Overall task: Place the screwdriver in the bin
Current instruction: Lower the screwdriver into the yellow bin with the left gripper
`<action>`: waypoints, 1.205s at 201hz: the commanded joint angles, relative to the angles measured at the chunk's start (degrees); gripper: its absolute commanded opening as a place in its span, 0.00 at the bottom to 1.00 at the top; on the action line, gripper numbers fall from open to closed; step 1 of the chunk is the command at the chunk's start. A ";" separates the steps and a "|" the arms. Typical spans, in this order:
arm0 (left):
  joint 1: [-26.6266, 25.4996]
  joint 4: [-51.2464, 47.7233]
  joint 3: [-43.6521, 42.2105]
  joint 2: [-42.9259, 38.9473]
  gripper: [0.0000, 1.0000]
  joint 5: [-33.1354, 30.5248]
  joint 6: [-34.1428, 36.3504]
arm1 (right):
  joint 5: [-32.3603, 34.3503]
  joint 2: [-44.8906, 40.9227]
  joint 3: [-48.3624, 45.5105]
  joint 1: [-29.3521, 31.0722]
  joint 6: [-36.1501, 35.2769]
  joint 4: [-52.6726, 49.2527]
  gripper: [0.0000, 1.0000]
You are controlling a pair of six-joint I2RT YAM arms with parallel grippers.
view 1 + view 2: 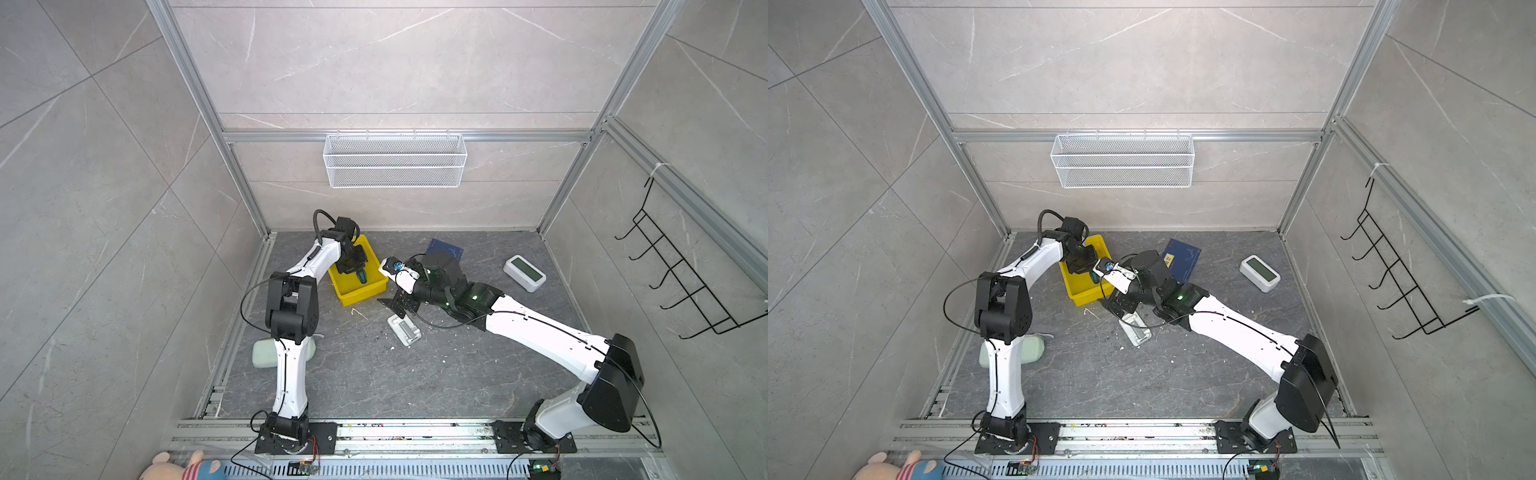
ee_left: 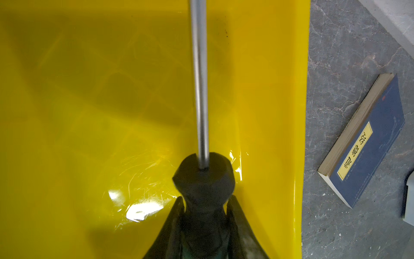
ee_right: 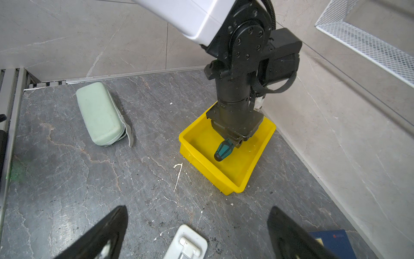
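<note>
Over the yellow bin (image 3: 226, 179), the left claw (image 3: 234, 140) pinches the screwdriver (image 3: 223, 151) tight.
Right claw (image 3: 197, 233) hangs wide open, holding nothing.

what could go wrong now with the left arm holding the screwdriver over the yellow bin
1. The left gripper is shut on the screwdriver, which hangs tilted inside the bin, close to one wall. Released like this, it may land leaning on that wall or bounce.
2. The gripper sits low between the bin's walls; lifting out crooked might catch the rim and drag the light bin.
3. The right gripper waits open nearby, so the arms could collide on retreat.
</note>
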 commanded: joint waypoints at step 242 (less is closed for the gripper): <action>-0.62 2.15 -4.66 -17.76 0.85 -2.79 1.63 | 1.93 -6.25 -2.90 -0.40 5.92 2.76 0.99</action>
